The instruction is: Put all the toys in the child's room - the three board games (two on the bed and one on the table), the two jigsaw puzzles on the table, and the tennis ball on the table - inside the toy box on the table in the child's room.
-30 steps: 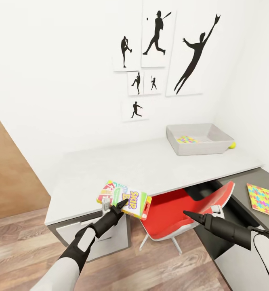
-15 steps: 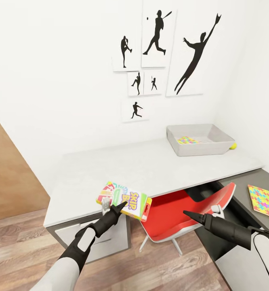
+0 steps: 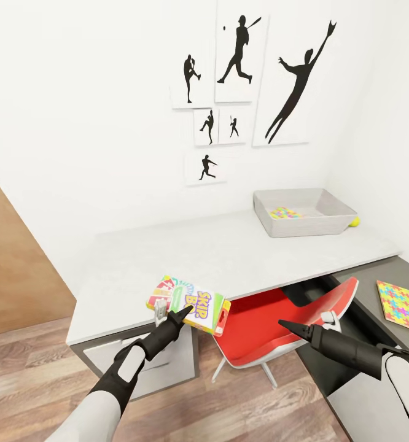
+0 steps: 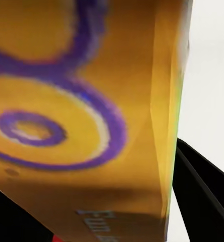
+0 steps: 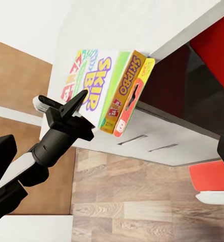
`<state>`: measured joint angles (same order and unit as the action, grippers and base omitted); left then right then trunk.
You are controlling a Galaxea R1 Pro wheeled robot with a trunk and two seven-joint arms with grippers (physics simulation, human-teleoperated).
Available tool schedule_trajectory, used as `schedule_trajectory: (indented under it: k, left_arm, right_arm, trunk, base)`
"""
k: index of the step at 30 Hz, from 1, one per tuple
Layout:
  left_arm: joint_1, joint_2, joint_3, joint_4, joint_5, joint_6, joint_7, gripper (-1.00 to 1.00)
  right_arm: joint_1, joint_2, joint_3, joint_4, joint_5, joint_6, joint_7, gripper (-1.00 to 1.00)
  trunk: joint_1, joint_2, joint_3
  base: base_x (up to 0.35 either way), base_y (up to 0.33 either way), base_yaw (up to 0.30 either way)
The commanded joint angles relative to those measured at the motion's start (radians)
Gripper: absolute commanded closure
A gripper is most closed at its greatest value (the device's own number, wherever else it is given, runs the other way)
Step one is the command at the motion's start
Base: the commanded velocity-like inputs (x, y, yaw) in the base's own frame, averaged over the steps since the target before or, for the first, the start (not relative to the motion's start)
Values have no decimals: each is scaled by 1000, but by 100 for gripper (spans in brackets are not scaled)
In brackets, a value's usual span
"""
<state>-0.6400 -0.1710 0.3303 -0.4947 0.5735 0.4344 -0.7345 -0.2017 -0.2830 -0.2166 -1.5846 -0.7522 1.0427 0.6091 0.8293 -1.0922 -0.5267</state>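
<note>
Left tool (image 3: 175, 312) clamped on a board game (image 3: 189, 302) — the yellow, green and red box with big letters — held flat, near the front edge of the desk (image 3: 229, 258). Grip sits on the box's near edge, so most of it juts forward past the fingers; the flat carry probably suits sliding it into a shallow bin. From the right wrist view the same box (image 5: 109, 91) shows its printed face and orange end flap, the left tool (image 5: 66, 112) pinching it from the side.

Right tool (image 3: 285, 323) hangs over the red chair (image 3: 278, 322), carrying nothing; its fingers read as one tapering point (cannot tell whether parted or closed).

Toy box (image 3: 303, 228) stands at the desk's far right corner, well apart from the held game. One jigsaw puzzle (image 3: 285, 213) already lies inside. Tennis ball (image 3: 353, 221) peeks out just beside the bin's right end, on the desk. Second jigsaw puzzle (image 3: 404, 304) lies flat on the lower dark section at right.

Judgement: transport step — the box has to cross the whole desk top to reach the bin, so the base or trunk likely needs to close in first.
</note>
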Motion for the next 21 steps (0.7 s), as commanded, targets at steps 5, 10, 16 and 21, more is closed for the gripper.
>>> schedule_trajectory:
  k: [5,10,16,21]
  left_arm:
    - [0,-1,4,1,-7,4,-2,100]
    - [0,-1,4,1,-7,7,-6,100]
    - [0,-1,4,1,-7,10,-6,100]
    - [-1,-1,3,1,-7,10,-6,100]
  right_arm:
    - [-1,0,-1,0,6,4,8,-100]
    - [-1,0,-1,0,7,4,8,-100]
    - [-1,0,-1,0,6,4,8,-100]
    - [-1,0,-1,0,6,4,8,-100]
  trunk:
    - [0,-1,-1]
    - [-8,13,5]
    - [-31,55,24]
    - [-50,90,40]
  base:
    - [0,0,0]
    - [0,0,0]
    - [0,0,0]
    - [0,0,0]
